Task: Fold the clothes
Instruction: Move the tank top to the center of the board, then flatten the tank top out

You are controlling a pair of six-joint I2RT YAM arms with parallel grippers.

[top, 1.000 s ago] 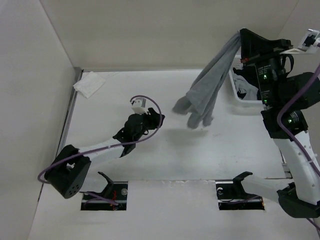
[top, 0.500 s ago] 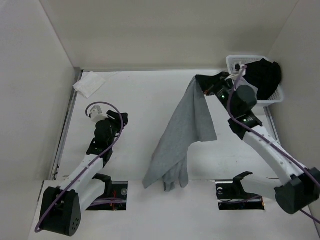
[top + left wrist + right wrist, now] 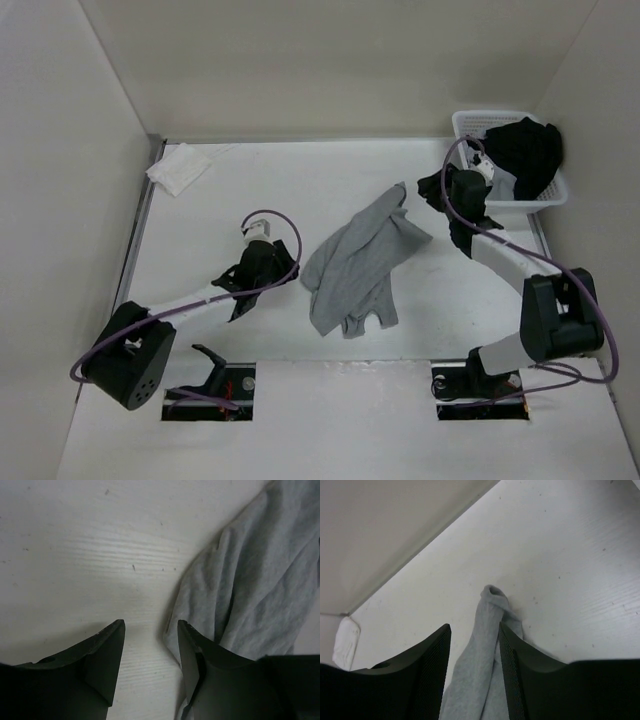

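Observation:
The clothes (image 3: 355,262), one plain light-grey garment, lie in a crumpled heap mid-table. My left gripper (image 3: 288,266) is low at the heap's left edge. In the left wrist view it (image 3: 150,627) is open over bare table, its right finger over the cloth's edge (image 3: 250,580). My right gripper (image 3: 424,190) sits at the garment's far right tip. In the right wrist view it (image 3: 475,627) is open, and a rumpled ridge of the cloth (image 3: 482,650) runs on the table between its fingers.
A white basket (image 3: 470,122) holding a black garment (image 3: 525,150) stands at the back right, just behind my right arm. A small white cloth (image 3: 178,168) lies at the back left, also seen as the white cloth (image 3: 345,640). Walls close in the table.
My right gripper came down and opened, and the garment that hung from it now lies heaped on the table. My left arm swung in to the heap's left edge.

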